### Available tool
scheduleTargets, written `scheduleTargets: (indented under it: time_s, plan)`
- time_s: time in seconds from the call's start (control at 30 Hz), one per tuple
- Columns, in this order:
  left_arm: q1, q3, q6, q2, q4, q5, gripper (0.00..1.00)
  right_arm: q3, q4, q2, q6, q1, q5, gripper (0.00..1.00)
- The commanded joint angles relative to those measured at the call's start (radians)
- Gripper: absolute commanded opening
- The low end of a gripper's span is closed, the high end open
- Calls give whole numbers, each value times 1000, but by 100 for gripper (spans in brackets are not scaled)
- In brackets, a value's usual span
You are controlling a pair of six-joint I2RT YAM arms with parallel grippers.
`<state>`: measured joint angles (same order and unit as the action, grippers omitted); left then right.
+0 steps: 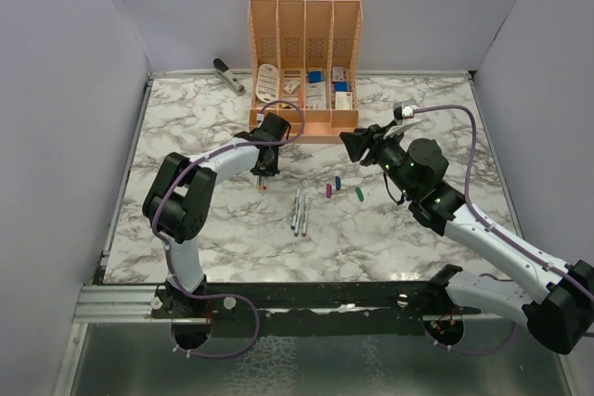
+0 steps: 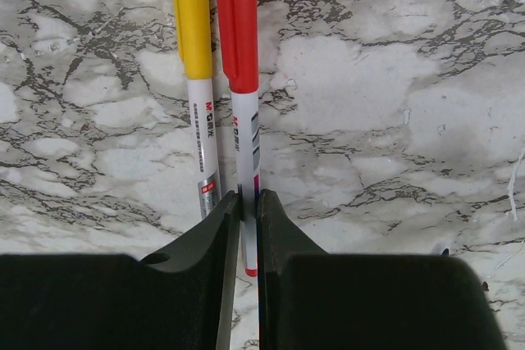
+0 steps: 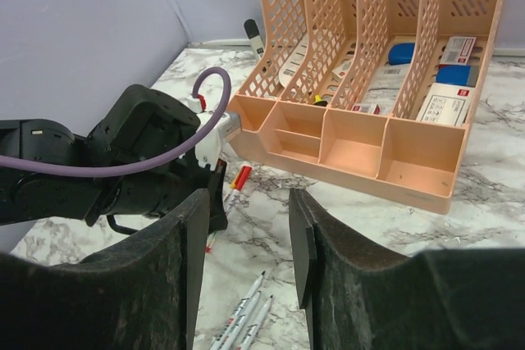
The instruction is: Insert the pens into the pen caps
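1. The left gripper [image 2: 248, 202] is clenched on a red-capped pen [image 2: 244, 120] – its two dark fingers pinch the white barrel near the tail end, left of the table's centre.
2. A yellow-capped pen [image 2: 197, 79] lies on the marble table [image 1: 186, 229] just beside the red one and parallel to it. Whether the two touch cannot be told.
3. The right gripper [image 3: 248, 202] is released – its jaws stand apart with nothing between them. It hangs above the table, right of centre, near the front of the orange organiser [image 1: 304, 67].
4. Three uncapped pens [image 1: 299, 211] lie side by side in a tight group near the middle of the table.
5. Just right of them lie three loose caps: a blue cap [image 1: 338, 181] farthest, a purple cap [image 1: 329, 190] nearer, and a green cap [image 1: 359, 194] furthest right.
6. A thick black-capped marker rests at the far edge, left of the organiser.
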<state>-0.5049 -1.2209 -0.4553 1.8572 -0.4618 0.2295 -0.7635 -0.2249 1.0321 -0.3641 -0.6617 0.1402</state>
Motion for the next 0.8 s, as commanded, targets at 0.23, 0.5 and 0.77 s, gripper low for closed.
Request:
scheduleTargets:
  time_s: [0.23,0.5,0.77]
  plan:
    - [6,-33,-3,24,-16,-23,7,9,-4,-14,-2,-2,-18,40]
    - [5,-50,-2,6,-14,-41,20,12,-12,-11,-3,-1,-31,38]
    - [5,-52,-5,4,-14,-45,27,15,-16,-13,1,-2,-31,38]
